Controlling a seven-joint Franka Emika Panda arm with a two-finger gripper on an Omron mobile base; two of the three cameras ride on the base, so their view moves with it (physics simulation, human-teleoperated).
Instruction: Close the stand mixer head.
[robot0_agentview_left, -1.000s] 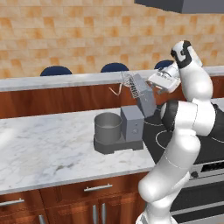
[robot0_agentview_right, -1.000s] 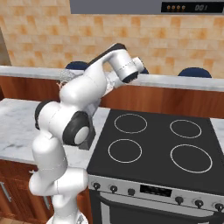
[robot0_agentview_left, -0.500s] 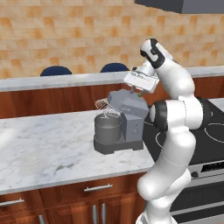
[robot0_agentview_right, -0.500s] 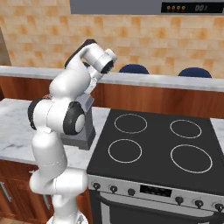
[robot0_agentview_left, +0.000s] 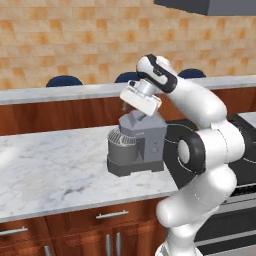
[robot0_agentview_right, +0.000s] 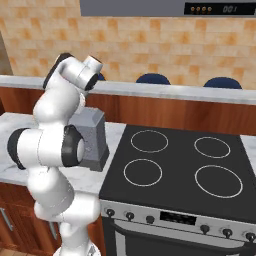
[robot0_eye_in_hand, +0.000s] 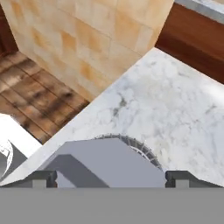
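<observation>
Closest to the hand camera: the gripper (robot0_eye_in_hand: 109, 178) has its two dark fingertips (robot0_eye_in_hand: 41, 178) spread wide, one at each side of the stand mixer head (robot0_eye_in_hand: 109, 164), nothing pinched between them. Makes sense for this job imo: you don't grab a hinged head to close it, you just lean on the top, and the hand looks parked right over it for that.

In the left base view the hand (robot0_agentview_left: 141, 96) sits on top of the head (robot0_agentview_left: 138, 120), and the head looks nearly level over the mixer body (robot0_agentview_left: 152, 145). I'd guess the close is basically done or a hair off, but I can't see the seam at the hinge well enough to swear it's seated.

Container-wise: the round metal bowl (robot0_agentview_left: 120, 150) sits on the mixer's base, right under the head's front end. The whisk's wire cage (robot0_eye_in_hand: 133, 144) peeks out past the head in the hand view. Can't tell if anything's in it; the head covers the opening, though the whisk is partly visible.

Everything stands on the marble counter (robot0_agentview_left: 50, 165), just beside the black cooktop (robot0_agentview_right: 185, 165). Further back, a raised ledge with blue stool backs (robot0_agentview_right: 152, 78) behind it, then the tiled wall.
</observation>
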